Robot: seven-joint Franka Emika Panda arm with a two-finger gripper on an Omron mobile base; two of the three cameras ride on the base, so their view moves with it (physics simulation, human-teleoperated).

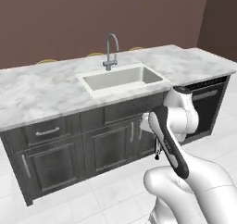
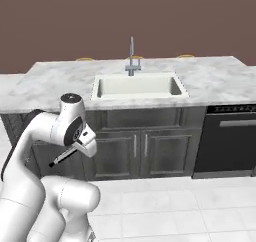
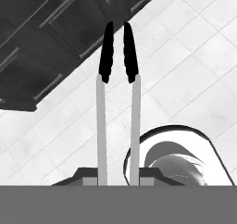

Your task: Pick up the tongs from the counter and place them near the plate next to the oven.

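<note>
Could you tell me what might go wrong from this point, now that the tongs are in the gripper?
The tongs stick far out of the shut gripper, low in front of the cabinets; a swing of the arm could knock their dark tips against a door. The hold is at one end only, so they may pivot or slip. Lifting past the counter edge could also catch them.

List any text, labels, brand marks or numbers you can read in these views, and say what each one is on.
None: no readable text, label, brand or number in any view.
The counter, sink, faucet and cabinets carry no markings.
The black appliance beside the cabinets has a plain front; any small print there cannot be made out.
The tongs, held in the gripper, show bare silvery arms and dark tips, no stamp.
</note>
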